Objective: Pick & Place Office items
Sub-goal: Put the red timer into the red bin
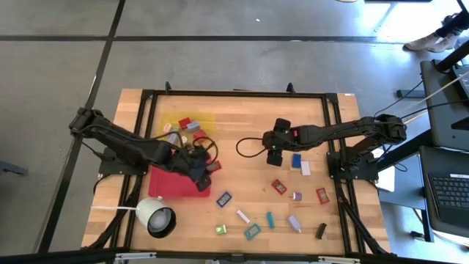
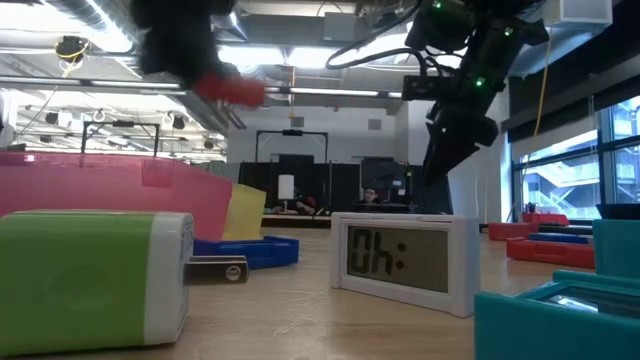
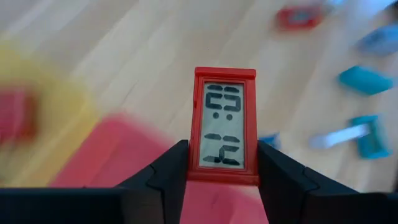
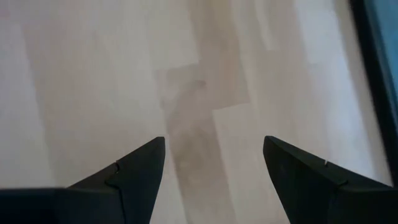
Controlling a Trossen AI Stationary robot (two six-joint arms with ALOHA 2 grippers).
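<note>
My left gripper hangs over the red tray's right edge, shut on a small red office item with an LCD face. That item shows as a red blur in the low view. Near the table's middle my right gripper stands open above bare wood, with nothing between its fingers. More office items lie loose on the table's right half and near side, among them a blue one, a red one and a purple one. My left gripper pinches the red item's two long sides near its lower end between its two fingers. The fingers slant down. The item sticks out past the fingertips with its display toward the wrist camera, lifted clear above the red tray and the table.
A yellow tray at the far left holds a few small pieces. A white round cup-like thing with a cord stands at the near left. Teal, green and black pieces lie near the front edge.
</note>
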